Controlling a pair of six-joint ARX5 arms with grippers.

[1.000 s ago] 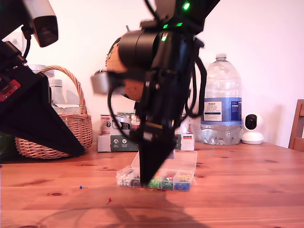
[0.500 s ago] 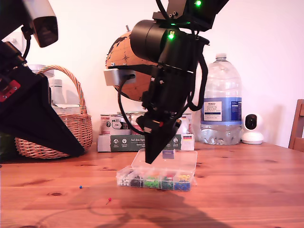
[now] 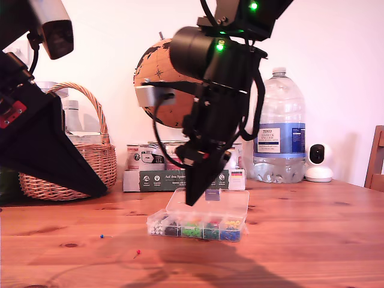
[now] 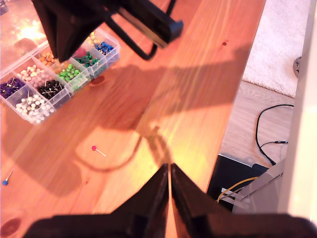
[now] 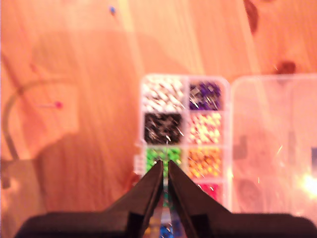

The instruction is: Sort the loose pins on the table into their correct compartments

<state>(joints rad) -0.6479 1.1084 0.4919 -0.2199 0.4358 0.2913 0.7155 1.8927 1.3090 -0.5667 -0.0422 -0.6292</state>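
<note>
- A small clear plastic box (image 3: 198, 225) sits on the wooden table (image 3: 312, 240), near the middle of the exterior view, with its hinged lid (image 3: 211, 205) laid open behind it.
- The box is split into small compartments (image 5: 184, 124), each holding pins of one colour: white, purple, black, pale cream, green, orange and pink show in the second wrist view; dark green and blue sections also show in the first wrist view.
- My second gripper (image 5: 164, 171) hangs above the box, tips over the green section. Its jaws are almost together, a thin slit between them, and nothing can be seen held there.
- My first gripper (image 4: 170, 173) is raised over the table's edge nearer the exterior view's left, jaws likewise nearly closed and apparently holding nothing.
- Two loose pins lie on bare wood, apart from the box, toward the exterior view's left: a red pin (image 3: 138, 252) nearer the camera and a blue pin (image 3: 102, 236) further left. Both are tiny; the red one's thin shaft shows only in the first wrist view.
- A wicker basket (image 3: 78, 162) stands behind the first arm, partly hidden; its contents are unclear.
- Along the back stand a globe (image 3: 157, 90) mostly hidden by the second arm, a large water bottle (image 3: 279, 129), a flat carton (image 3: 153, 179) and a small white camera (image 3: 318, 162).
- The second wrist view is blurred, so single pins cannot be told apart there.
</note>
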